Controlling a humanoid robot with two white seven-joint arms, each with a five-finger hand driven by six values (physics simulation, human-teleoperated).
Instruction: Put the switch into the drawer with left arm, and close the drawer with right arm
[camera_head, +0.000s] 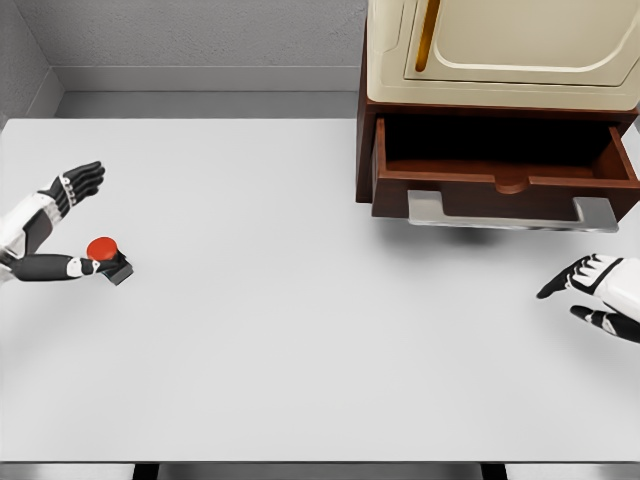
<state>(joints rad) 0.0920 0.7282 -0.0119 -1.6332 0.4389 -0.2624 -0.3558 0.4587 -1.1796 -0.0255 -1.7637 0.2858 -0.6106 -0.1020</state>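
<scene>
While the left hand (62, 225) gapes, thumb touching, the red-buttoned switch (108, 257) sits ungrasped.

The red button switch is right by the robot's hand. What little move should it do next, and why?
Probably close the left hand around the switch. Its fingers look spread on either side, the switch apparently still on the table, and the drawer is already open.

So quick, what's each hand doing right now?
Left hand: open, thumb touching the red-buttoned switch, no grasp.
Right hand: open, holding nothing.
</scene>
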